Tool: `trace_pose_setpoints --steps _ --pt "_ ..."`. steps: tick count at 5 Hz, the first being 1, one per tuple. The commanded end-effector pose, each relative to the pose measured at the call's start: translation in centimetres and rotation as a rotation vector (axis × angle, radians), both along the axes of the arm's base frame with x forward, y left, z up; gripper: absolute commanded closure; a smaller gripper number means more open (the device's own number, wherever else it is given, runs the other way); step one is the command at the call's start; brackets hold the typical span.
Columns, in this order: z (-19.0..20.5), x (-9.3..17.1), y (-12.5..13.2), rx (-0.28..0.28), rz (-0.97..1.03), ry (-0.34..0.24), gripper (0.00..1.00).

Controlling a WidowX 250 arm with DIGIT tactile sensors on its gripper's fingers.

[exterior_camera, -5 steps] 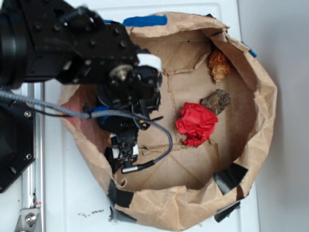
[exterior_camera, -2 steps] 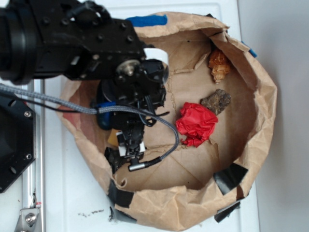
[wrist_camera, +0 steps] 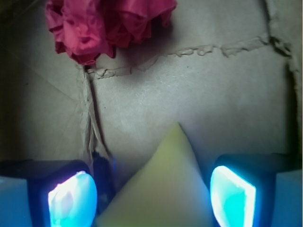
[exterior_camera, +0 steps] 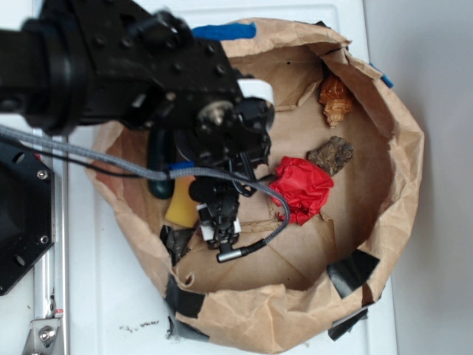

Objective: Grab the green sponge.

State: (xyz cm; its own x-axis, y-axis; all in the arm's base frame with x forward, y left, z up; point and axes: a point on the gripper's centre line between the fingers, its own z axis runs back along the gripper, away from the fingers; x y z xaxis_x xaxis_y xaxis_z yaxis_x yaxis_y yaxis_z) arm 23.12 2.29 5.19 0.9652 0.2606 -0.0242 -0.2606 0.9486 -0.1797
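Observation:
A dark oblong lies against the left wall inside the paper bag [exterior_camera: 403, 140], and the arm covers its upper part. Beside it on the right lies the green sponge, a yellow-green wedge [exterior_camera: 181, 208]. My gripper [exterior_camera: 214, 194] hangs just to the right of both. In the wrist view the gripper [wrist_camera: 152, 196] is open and its glowing fingers [wrist_camera: 72, 199] stand on either side of a yellow wedge's tip [wrist_camera: 173, 165] without touching it. Whether that is the green sponge is not clear in the wrist view.
A crumpled red cloth [exterior_camera: 301, 188] lies mid-bag and shows at the wrist view's top [wrist_camera: 104, 23]. A brown rock [exterior_camera: 330, 154] and an orange ridged object [exterior_camera: 335, 100] sit at the back right. Black tape [exterior_camera: 353, 270] patches the bag's wall.
The arm has moved to the right across the bag. The green sponge and the dark oblong, mostly covered before, now show to its left.

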Motion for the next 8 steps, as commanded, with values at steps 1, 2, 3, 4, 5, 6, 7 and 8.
trace_pose_setpoints --steps 1,2,3,4,5,6,7,8 --pt "-1.9 0.7 -0.3 0.083 -0.035 -0.054 0.0" --pt "-2.6 -0.5 0.3 0.11 -0.079 -0.066 0.0" --pt "-2.2 -0.4 0.4 0.093 -0.106 -0.047 0.7" --pt "-1.5 0.1 0.3 0.075 -0.096 -0.041 1.0" --pt "-1.1 0.6 0.3 0.058 -0.088 -0.034 1.0" --pt "-1.0 0.9 0.3 0.052 -0.076 -0.03 1.0" --pt "-0.9 1.0 0.3 0.048 -0.072 -0.028 1.0" --pt "-0.8 1.4 0.1 0.049 -0.067 -0.031 1.0"
